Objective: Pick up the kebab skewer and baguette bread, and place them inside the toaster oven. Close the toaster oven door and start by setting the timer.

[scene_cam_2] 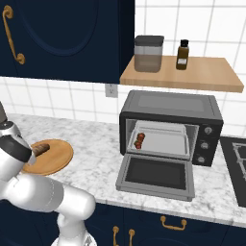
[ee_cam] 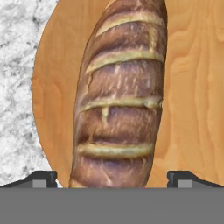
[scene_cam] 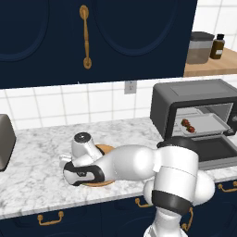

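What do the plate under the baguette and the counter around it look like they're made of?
The plate looks like wood with a smooth finish: orange-brown with curved grain lines. The counter looks like polished marble or similar stone: white with grey veining. The baguette bread lies on the plate.

Toaster oven (scene_cam_2: 170, 126) mouth stands open above the lowered toaster oven door (scene_cam_2: 156, 176), its tray (scene_cam_2: 163, 140) bare at 3 o'clock of the kebab skewer (scene_cam_2: 140, 140); marble counter (scene_cam_2: 93, 153) lies unobstructed at the oven's 9 o'clock.

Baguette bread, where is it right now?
The baguette bread lies on the round wooden plate on the marble counter, left of the toaster oven, between the open jaws in the hand view.
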Controlling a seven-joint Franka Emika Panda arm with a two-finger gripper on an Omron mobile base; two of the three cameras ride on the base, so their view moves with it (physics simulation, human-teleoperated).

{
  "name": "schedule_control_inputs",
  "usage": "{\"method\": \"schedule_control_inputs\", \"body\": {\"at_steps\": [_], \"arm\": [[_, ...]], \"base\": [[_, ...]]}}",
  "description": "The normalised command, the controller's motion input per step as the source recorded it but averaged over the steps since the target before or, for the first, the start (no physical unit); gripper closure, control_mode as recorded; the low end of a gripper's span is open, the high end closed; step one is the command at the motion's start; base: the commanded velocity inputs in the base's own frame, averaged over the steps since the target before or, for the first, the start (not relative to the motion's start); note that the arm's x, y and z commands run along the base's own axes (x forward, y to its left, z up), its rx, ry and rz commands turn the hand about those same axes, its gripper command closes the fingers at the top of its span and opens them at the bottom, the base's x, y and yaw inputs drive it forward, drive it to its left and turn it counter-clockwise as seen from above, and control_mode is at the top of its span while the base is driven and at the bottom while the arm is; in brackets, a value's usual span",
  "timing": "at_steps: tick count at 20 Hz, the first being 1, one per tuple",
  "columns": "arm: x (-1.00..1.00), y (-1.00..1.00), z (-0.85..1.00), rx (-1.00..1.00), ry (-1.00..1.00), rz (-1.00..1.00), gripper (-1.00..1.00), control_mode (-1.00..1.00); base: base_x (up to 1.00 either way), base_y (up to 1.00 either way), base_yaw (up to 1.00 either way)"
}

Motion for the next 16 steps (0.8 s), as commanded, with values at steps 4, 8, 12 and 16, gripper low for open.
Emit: {"method": "schedule_control_inputs", "body": {"at_steps": [4, 8, 12, 16], "arm": [[0.00, 0.02, -0.05, 0.00, 0.00, 0.00, 1.00, -1.00], [0.00, 0.01, -0.11, 0.00, 0.00, 0.00, 1.00, -1.00], [0.00, -0.14, -0.02, 0.00, 0.01, 0.01, 1.00, -1.00], [-0.31, -0.54, 0.60, 0.01, -0.01, 0.10, 1.00, -1.00]], "base": [[0.00, 0.00, 0.00], [0.00, 0.00, 0.00], [0.00, 0.00, 0.00], [0.00, 0.00, 0.00]]}}
